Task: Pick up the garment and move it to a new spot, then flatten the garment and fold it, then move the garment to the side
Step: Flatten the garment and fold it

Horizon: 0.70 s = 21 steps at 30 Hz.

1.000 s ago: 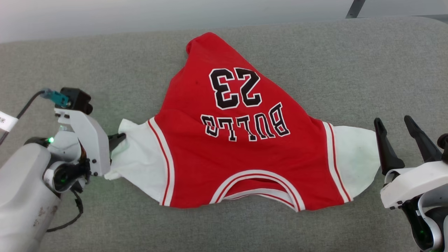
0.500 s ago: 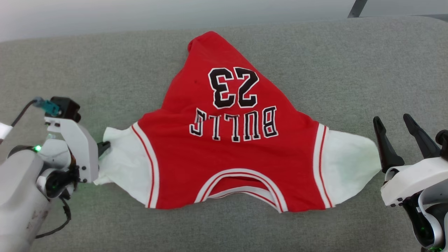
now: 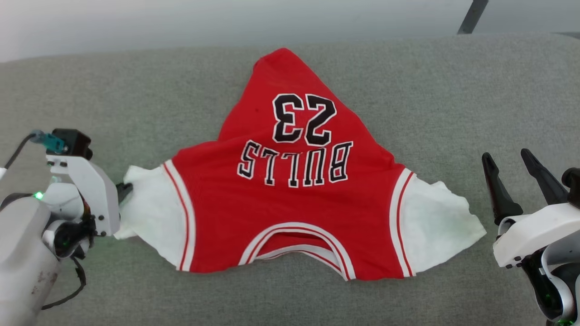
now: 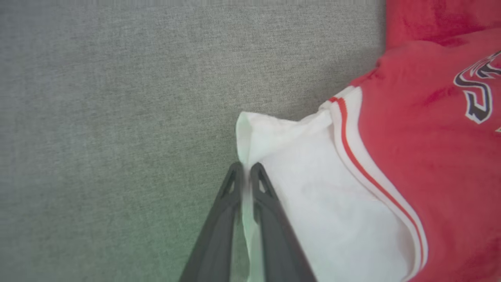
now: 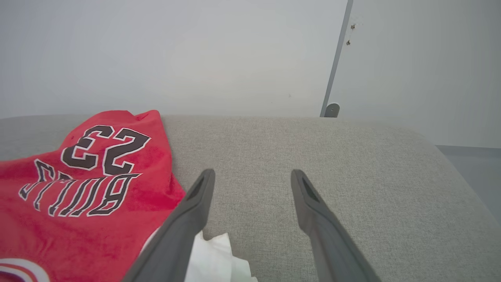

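The garment (image 3: 290, 217), a red jersey with white sleeves and black "BULLS 23" lettering, lies spread on the grey cushion with its collar toward me and its hem bunched to a point at the far side. My left gripper (image 3: 124, 188) is shut on the edge of its left white sleeve (image 4: 313, 188); in the left wrist view the gripper (image 4: 244, 166) has white cloth pinched between its fingers. My right gripper (image 3: 506, 156) stands open just right of the other sleeve (image 3: 435, 231), apart from it. The right wrist view shows that gripper (image 5: 252, 174) over bare cushion, the garment (image 5: 78, 196) to its left.
The grey fabric cushion (image 3: 453, 90) runs across the whole view, its back edge against a pale wall (image 5: 195, 51). A dark slanted pole (image 3: 471, 16) stands beyond the far right corner. The cushion's right end curves down toward the floor (image 5: 469, 164).
My left gripper has pulled the sleeve leftward, and the garment has slid and stretched that way. The right sleeve now lies further from the right gripper, which has stayed open and still.
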{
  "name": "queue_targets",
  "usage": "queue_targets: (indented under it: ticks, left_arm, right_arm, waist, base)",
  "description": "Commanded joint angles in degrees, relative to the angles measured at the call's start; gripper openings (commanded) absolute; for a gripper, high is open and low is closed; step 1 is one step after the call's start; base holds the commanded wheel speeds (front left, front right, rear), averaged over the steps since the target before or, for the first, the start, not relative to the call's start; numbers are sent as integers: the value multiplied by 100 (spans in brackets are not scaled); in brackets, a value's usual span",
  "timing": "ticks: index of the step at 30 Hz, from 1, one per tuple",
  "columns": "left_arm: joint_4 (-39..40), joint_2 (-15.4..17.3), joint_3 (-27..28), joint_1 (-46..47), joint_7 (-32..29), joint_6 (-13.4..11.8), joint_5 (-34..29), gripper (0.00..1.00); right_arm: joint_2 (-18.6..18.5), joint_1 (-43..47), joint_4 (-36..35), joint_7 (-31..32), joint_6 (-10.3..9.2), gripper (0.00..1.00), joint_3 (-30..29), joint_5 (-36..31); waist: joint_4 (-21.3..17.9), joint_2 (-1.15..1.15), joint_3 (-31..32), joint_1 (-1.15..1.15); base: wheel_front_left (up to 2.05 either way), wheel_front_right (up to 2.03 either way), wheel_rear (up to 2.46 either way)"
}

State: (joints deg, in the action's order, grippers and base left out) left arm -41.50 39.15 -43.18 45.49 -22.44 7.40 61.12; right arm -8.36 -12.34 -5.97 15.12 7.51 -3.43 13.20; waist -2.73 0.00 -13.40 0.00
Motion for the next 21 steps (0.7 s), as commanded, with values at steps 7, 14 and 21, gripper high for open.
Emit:
queue_targets:
  ticks: [7, 14, 21]
  left_arm:
    - [228, 68, -182, -90, 81, 12, 94, 100]
    - [568, 184, -283, -452, -181, -1, 325, 100]
    - [859, 295, -386, -876, -372, -196, 429, 100]
  right_arm:
    - [-46, 148, 28, -14, -4, 100, 11, 17]
    - [-21, 322, -7, 31, -4, 100, 30, 20]
    - [4, 480, -151, 96, -4, 100, 24, 25]
  waist:
    - [217, 0, 458, 0]
    - [353, 0, 923, 0]
    - [323, 0, 1243, 0]
  base:
    - [0, 0, 0]
    - [0, 0, 0]
    - [0, 0, 0]
